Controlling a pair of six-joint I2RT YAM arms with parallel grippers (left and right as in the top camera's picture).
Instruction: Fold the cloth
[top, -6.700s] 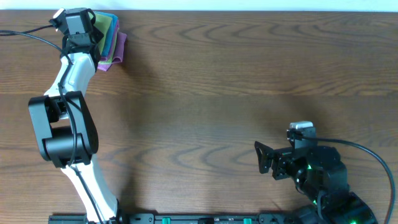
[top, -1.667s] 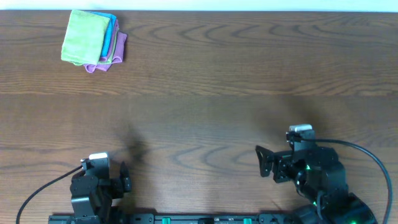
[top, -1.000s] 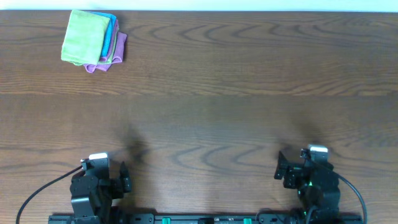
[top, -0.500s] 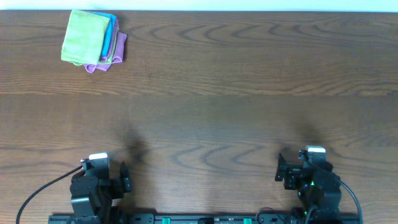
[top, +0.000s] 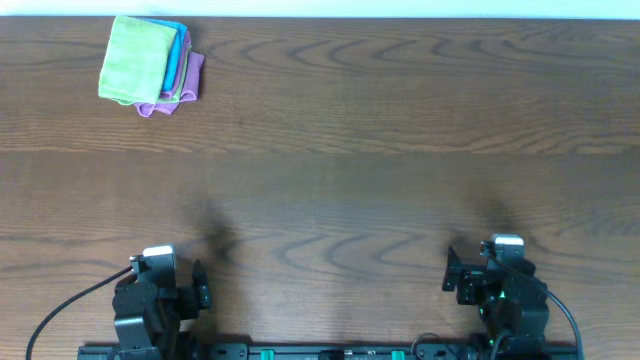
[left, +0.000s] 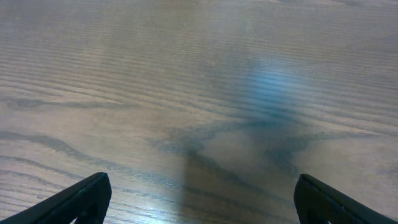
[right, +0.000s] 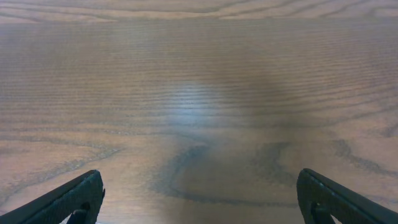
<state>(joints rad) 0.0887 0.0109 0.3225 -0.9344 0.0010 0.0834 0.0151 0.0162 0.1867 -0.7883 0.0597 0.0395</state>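
The cloth is lime green and lies folded flat at the far left corner of the table, on top of a small stack. My left gripper rests at the front left edge, far from the cloth. It is open, and in the left wrist view the left gripper has only bare wood between its fingertips. My right gripper sits at the front right edge, also open. The right wrist view shows the right gripper with wood grain between its dark fingertips.
Under the green cloth lie a bright blue cloth and a purple cloth, their edges sticking out on the right side. The wooden table stretches between the stack and both arms.
The left arm has drawn back from the stack to the front edge, leaving the green cloth on top. The right arm has also pulled back. Nothing has moved in the last half second.
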